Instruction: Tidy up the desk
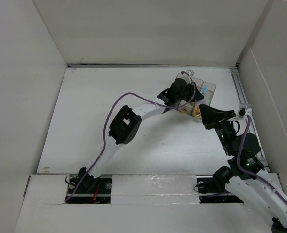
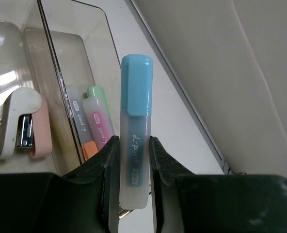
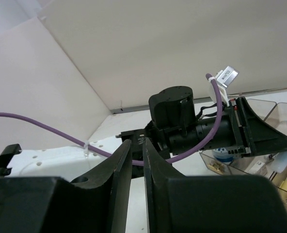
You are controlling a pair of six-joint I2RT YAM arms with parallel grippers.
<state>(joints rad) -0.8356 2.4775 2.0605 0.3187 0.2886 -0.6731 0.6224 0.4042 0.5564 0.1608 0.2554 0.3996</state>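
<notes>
Clamping the blue highlighter (image 2: pixel 136 87) over the bin (image 2: pixel 92 34)'s right wall, the left gripper (image 2: pixel 134 143) risks dropping it outside — right gripper (image 3: pixel 137 145) empty, jaws nearly together.

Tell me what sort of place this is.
Probably a robot test cell rather than a real office: a white desk boxed in by white panels, two robot arms mounted at its near edge, and a clear bin holding highlighters and a stapler.
</notes>
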